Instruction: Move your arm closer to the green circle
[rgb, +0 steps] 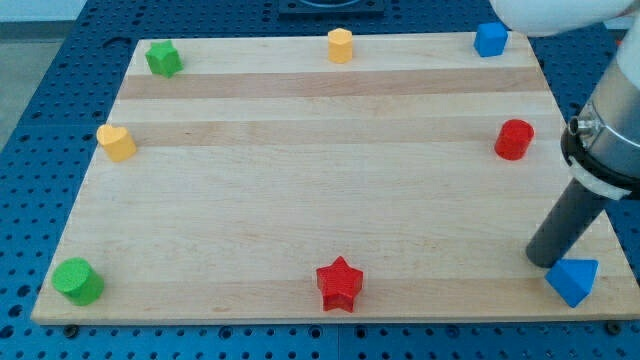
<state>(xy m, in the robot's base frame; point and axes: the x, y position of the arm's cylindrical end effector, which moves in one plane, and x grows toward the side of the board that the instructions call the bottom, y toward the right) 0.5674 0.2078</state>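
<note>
The green circle (77, 280), a short green cylinder, sits at the board's bottom left corner. My tip (541, 260) is at the view's bottom right, touching the board just left of the blue triangle (573, 279). The dark rod rises from the tip toward the view's upper right. The tip is far to the right of the green circle, with the red star (339, 284) between them along the bottom edge.
A green star-like block (163, 58) sits at top left, a yellow hexagon (340, 45) at top middle, a blue block (490, 39) at top right, a yellow heart (116, 142) at left, a red cylinder (514, 139) at right. The wooden board (320, 180) lies on a blue perforated table.
</note>
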